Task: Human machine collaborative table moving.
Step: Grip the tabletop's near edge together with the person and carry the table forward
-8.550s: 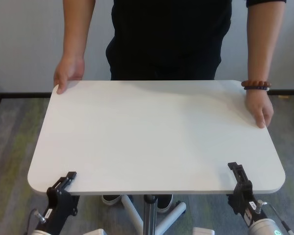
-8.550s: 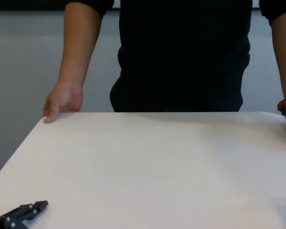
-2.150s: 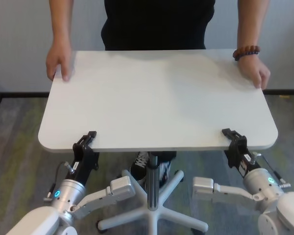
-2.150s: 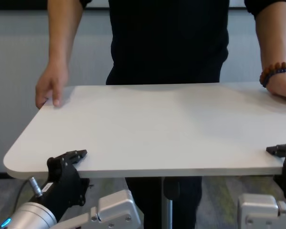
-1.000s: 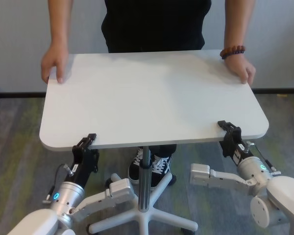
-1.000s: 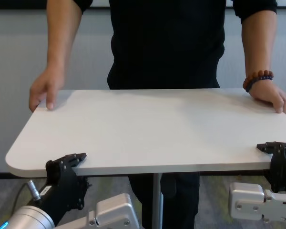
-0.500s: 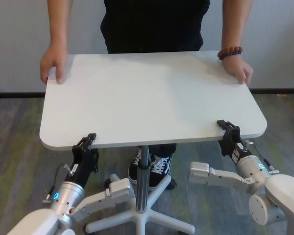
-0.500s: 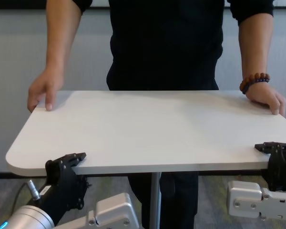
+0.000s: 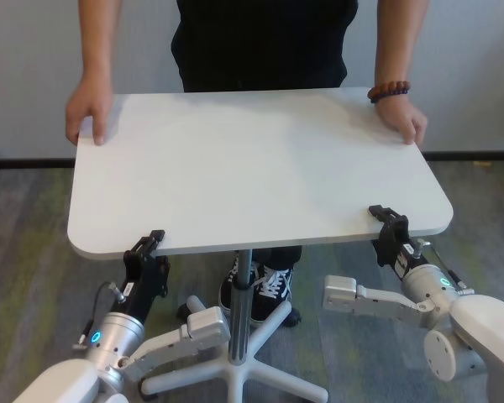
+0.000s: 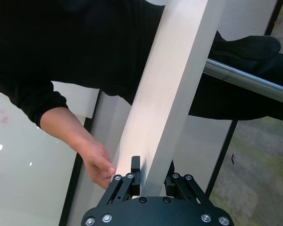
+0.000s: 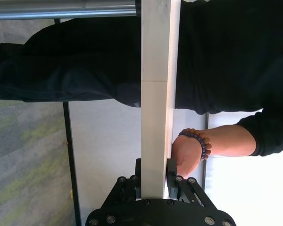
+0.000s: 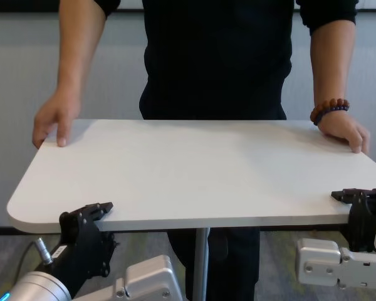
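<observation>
Grippers, both black claws, clamp the large white matte rectangular tabletop [image 9: 252, 168]: left gripper [image 9: 148, 248] and right gripper [image 9: 385, 220] at its near edge, human hands [image 9: 87, 110] holding the far corners; chrome post [image 9: 242, 298] beneath.

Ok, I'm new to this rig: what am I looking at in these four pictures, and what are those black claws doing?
The claws are the robot's two hands. The left hand and right hand are each shut on the near edge of the table. A person stands opposite, holding the far corners. The head view looks down from above and the chest view looks from lower down. Each wrist view looks along the table's edge from a hand. Nothing lies on the tabletop.
</observation>
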